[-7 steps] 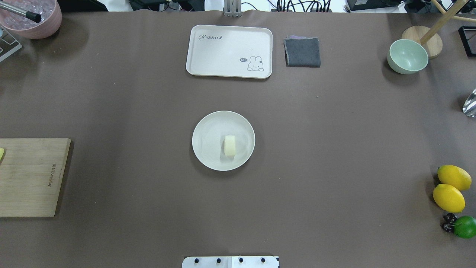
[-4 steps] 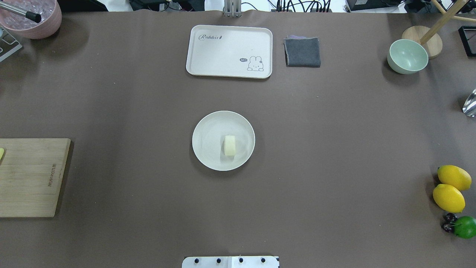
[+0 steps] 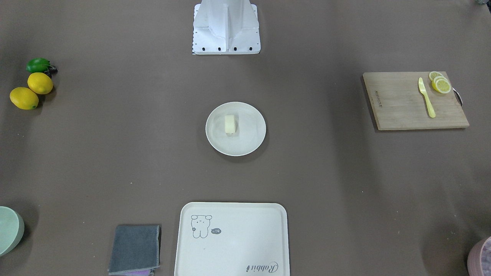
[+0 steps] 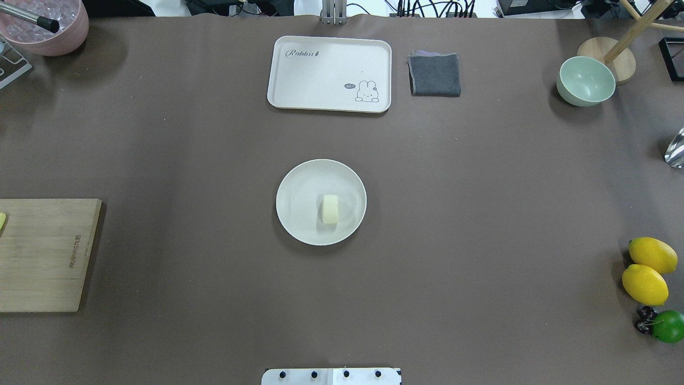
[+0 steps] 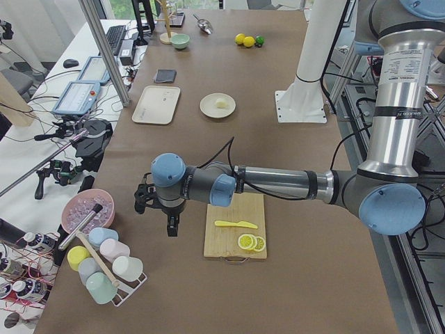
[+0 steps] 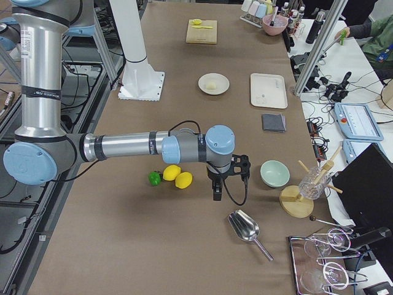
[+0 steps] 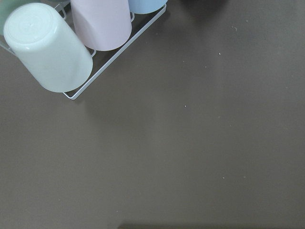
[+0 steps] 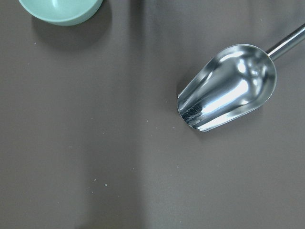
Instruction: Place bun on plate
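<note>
The bun (image 4: pixel 331 208), a small pale cream block, lies on the round cream plate (image 4: pixel 291 184) in the middle of the table, just right of the plate's centre. The front-facing view shows the same bun (image 3: pixel 229 124) resting on the plate (image 3: pixel 249 140). Nothing touches either. My left gripper (image 5: pixel 172 224) hangs over the table's left end near the cup rack, far from the plate. My right gripper (image 6: pixel 216 192) hangs over the right end beside the lemons. Both appear only in side views, and both are open.
A cream tray (image 4: pixel 329 74) and a grey cloth (image 4: pixel 434 74) lie at the far edge. A green bowl (image 4: pixel 585 81), lemons (image 4: pixel 645 283), a lime (image 4: pixel 668 325) and a metal scoop (image 8: pixel 226 88) sit right. The cutting board (image 3: pixel 414 100) with lemon slices (image 3: pixel 441 84) and a cup rack (image 7: pixel 71 43) sit left.
</note>
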`<state>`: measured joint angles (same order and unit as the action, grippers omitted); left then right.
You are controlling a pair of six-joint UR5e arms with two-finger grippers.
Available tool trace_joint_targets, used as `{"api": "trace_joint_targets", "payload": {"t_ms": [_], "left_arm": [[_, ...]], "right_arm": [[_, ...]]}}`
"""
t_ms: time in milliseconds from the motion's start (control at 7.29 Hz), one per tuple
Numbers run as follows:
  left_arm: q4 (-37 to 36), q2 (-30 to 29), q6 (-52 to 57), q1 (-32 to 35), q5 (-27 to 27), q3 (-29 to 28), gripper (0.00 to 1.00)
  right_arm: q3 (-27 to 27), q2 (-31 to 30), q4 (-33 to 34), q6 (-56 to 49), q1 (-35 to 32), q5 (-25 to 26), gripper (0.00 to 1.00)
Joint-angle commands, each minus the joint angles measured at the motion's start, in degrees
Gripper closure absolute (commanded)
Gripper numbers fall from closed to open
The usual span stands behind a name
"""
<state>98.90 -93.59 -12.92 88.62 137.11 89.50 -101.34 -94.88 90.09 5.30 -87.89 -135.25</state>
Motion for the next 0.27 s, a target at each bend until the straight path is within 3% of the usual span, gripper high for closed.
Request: {"api": "trace_joint_targets", "payload": {"t_ms": [0,137], "left_arm": [[-0.03,-0.01,0.0,0.06,0.0,-0.12,0.02],[-0.03,-0.01,0.0,0.06,0.0,-0.12,0.02]], "right_arm": [[-0.09,0.05,0.0,0.06,0.0,-0.01,0.0],[-0.09,0.13,-0.09,0.06,0.0,-0.01,0.0]]}}
